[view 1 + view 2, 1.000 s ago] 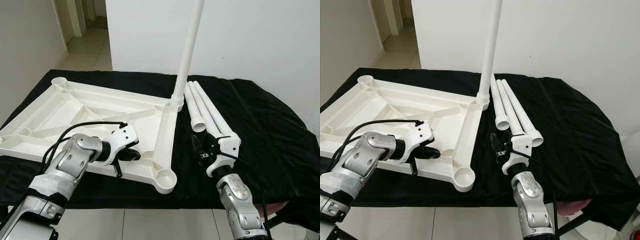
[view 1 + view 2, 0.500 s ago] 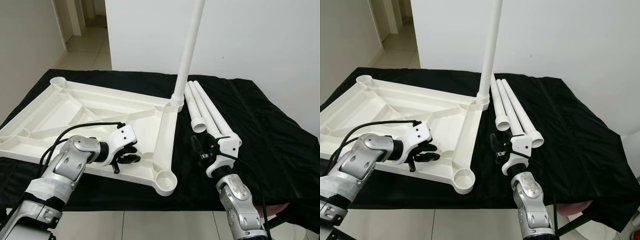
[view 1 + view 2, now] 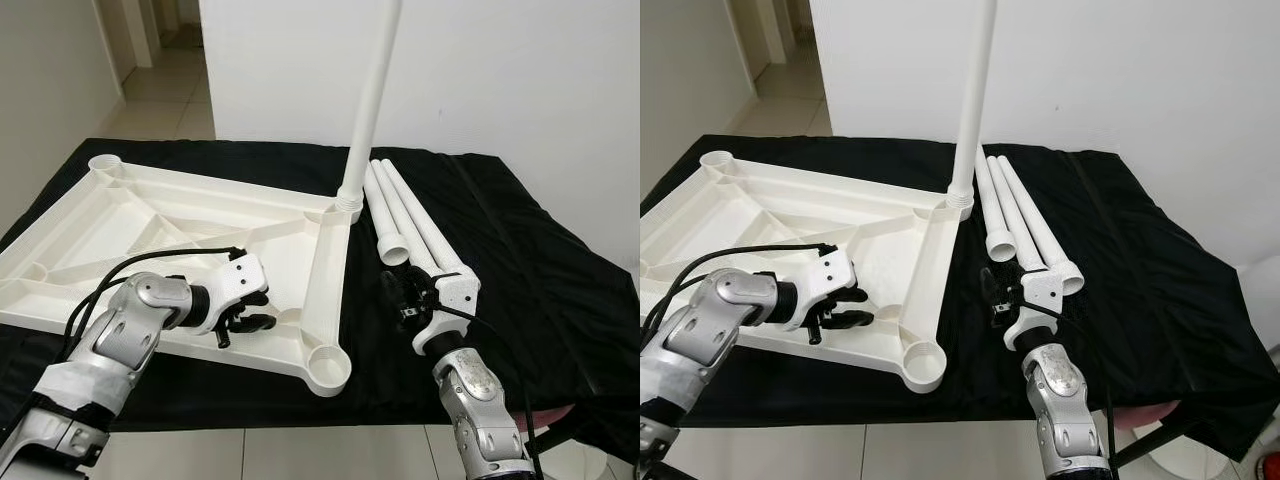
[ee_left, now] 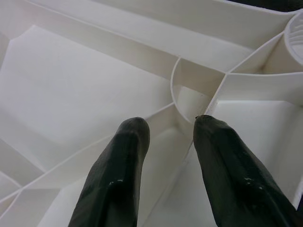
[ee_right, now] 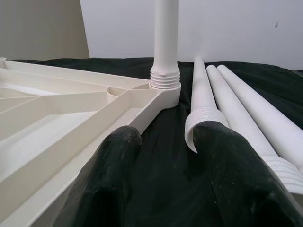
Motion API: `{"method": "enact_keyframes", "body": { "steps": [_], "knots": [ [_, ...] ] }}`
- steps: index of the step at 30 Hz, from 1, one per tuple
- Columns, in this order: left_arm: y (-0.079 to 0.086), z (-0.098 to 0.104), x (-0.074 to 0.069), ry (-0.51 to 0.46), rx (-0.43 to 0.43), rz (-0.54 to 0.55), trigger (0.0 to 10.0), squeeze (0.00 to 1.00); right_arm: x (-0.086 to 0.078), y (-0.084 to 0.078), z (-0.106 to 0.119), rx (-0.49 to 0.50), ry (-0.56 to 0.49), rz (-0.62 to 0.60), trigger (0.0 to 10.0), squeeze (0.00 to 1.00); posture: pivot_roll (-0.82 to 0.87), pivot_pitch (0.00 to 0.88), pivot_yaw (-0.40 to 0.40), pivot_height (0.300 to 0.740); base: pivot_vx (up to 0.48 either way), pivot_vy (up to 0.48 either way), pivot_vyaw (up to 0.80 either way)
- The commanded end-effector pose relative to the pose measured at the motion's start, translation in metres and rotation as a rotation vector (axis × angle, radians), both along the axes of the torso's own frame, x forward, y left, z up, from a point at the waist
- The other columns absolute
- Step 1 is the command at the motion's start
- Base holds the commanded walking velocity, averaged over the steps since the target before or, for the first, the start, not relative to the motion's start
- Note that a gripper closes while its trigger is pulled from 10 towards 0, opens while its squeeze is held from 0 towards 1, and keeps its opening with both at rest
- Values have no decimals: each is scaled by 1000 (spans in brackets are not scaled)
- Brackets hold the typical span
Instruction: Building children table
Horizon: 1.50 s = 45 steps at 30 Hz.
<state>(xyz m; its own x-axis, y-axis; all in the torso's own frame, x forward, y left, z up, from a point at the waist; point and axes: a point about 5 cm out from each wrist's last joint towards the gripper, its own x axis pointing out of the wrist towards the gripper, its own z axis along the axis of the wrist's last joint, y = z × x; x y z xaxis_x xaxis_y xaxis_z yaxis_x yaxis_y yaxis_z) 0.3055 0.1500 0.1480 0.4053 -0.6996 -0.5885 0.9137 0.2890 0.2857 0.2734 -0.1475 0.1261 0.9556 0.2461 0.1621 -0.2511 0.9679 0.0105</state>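
- The white tabletop (image 3: 150, 235) lay upside down on the black cloth (image 3: 540, 260), ribs facing up, on the left side.
- One leg (image 3: 372, 95) stood upright in its far right corner socket; three loose legs (image 3: 410, 215) lay side by side just to the right.
- The left gripper (image 3: 245, 312) hovered over the near ribs, fingers (image 4: 118, 170) parted and holding nothing.
- The right gripper (image 3: 400, 300) sat just short of the loose legs' near ends, fingers (image 5: 222, 161) apart and empty.
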Motion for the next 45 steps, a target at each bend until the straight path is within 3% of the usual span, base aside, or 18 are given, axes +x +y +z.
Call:
{"method": "enact_keyframes", "body": {
  "steps": [1, 10, 13, 15, 17, 19, 33, 34, 45],
  "knots": [
    [10, -13, -11, 125, 25, -52, 10000, 0, -1, -2, -2, -13, 7, -2, 10000, 0, -26, 0, -50, 740, 0, 0, 0],
    [14, -12, -15, 139, 11, -73, 10000, 0, 0, -1, -2, -17, 7, 2, 10000, 0, -26, 0, -56, 740, 0, 0, 0],
    [14, -15, -13, 118, 27, -32, 10000, 0, 0, -3, -2, -19, 6, 1, 10000, 0, -24, 0, -62, 740, 0, 0, 0],
    [12, -21, -5, 82, 59, 61, 10000, 0, 1, -2, -1, -19, 6, 4, 10000, 0, -24, 0, -65, 740, 0, 0, 0],
    [12, -21, -5, 82, 59, 61, 10000, 0, 1, -2, -1, -19, 6, 4, 10000, 0, -24, 0, -65, 740, 0, 0, 0],
    [10, -26, 1, 54, 88, 142, 10000, 0, 1, -2, -1, -18, 6, 6, 10000, 0, -24, 0, -64, 740, 0, 0, 0],
    [3, -33, 4, 27, 110, 191, 10000, 0, 2, -4, 1, -22, 4, 0, 10000, 0, -26, 0, -67, 740, 0, 0, 0],
    [3, -32, 4, 23, 109, 193, 314, 0, 2, -4, 1, -21, 4, 0, 10000, 0, -26, 0, -67, 740, 0, 0, 0],
    [-1, -27, 10, -3, 81, 244, 0, 0, 3, -5, 1, -20, 3, -5, 10000, 0, -30, 0, -63, 740, 0, 0, 0]
  ]
}}
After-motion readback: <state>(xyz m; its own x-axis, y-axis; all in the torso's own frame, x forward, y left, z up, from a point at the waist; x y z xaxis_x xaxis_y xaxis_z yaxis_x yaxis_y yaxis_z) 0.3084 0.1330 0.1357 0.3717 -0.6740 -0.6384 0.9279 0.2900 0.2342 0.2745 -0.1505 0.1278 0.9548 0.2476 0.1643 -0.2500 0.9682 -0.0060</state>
